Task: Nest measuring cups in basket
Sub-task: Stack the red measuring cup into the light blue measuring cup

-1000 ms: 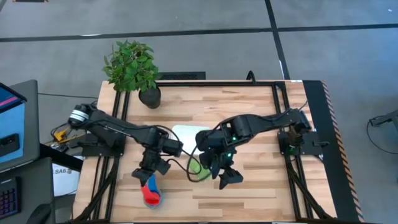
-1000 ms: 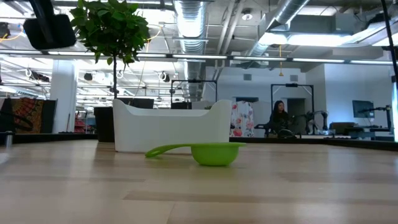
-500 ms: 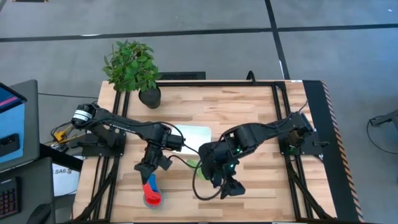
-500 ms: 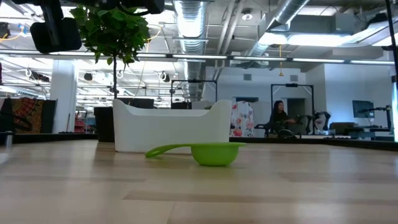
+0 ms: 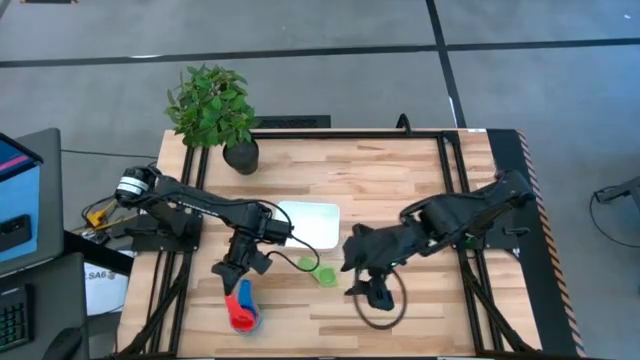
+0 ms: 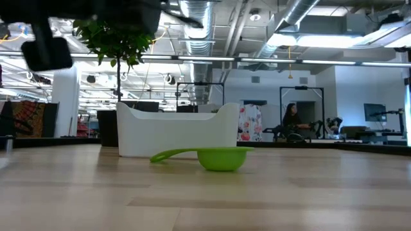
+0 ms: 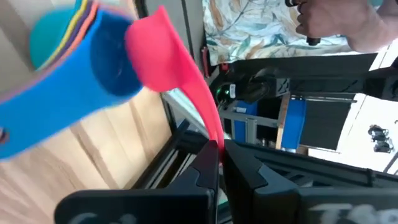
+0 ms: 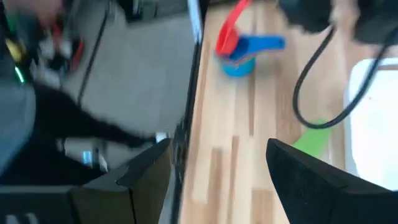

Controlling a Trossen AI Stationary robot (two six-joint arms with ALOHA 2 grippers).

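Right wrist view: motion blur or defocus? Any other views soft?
Right wrist view: streaked all over, the nested cups and green cup smeared, so it looks like motion blur. Left wrist view: the cup stack up close is soft, while the left hand on the red handle is fairly crisp. Low view: sharp on the green cup and basket. High view: clean.

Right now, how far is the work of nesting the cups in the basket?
Done: several cups sit nested in one stack, apart from the basket. In hand: the left gripper has its jaws shut on the handle of a red cup not yet nested in the stack. Left: the green cup lies alone beside the basket, which looks empty; stack, red cup and green cup must go in. The right gripper waits with open jaws, right of the green cup.
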